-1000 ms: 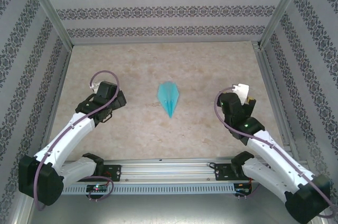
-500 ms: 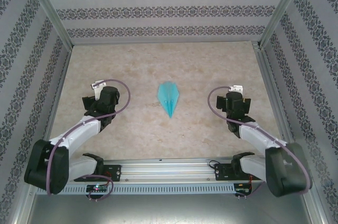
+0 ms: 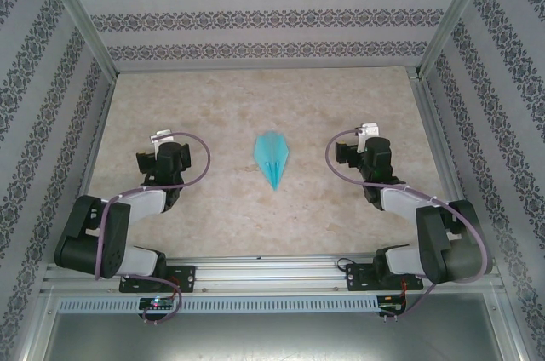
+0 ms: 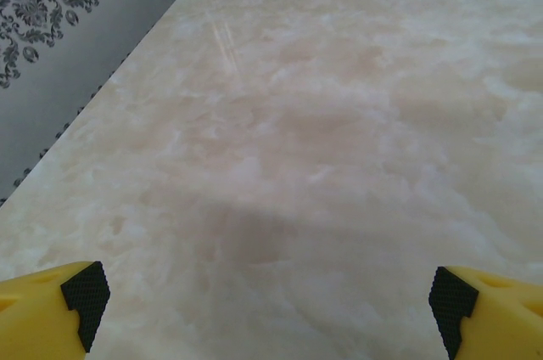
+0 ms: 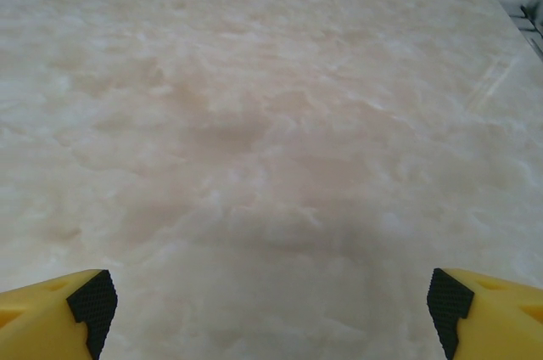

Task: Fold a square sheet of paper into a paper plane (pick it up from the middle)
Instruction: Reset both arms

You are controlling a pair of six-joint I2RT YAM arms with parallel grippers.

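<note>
Turquoise paper plane point(image 3: 272, 160) lies flat on the table point(image 3: 213, 106), approx. mid-width in the top view. Shape: slim dart w/ a centre crease. The pointed nose faces the near edge (arm bases) and the wider tail faces the far wall point(image 3: 272, 16). Nothing touches it. It sits between the two arms, well apart from each.

Left gripper point(image 4: 267, 296): jaws wide apart, nothing between them. The left wrist view shows yellow fingers point(image 4: 34, 313) w/ black pads point(image 4: 85, 292) at the bottom corners, bare marble-pattern surface ahead, and patterned side wall at upper left. In the top view the left arm is folded, its wrist left of the plane and approx. level w/ it.

Right gripper point(image 5: 270, 300): jaws likewise wide apart, empty. The right wrist view shows the same yellow/black tips at the bottom corners, w/ bare table surface ahead to the far edge. In the top view the right arm mirrors the left, its wrist right of the plane.

Misc.: a purple cable point(image 3: 204, 152) loops at each wrist. Both bases sit on the alu. rail point(image 3: 272, 276) along the near edge. Walls on three sides carry grey damask-pattern strips, w/ alu. frame posts point(image 3: 77, 12) at the corners.
</note>
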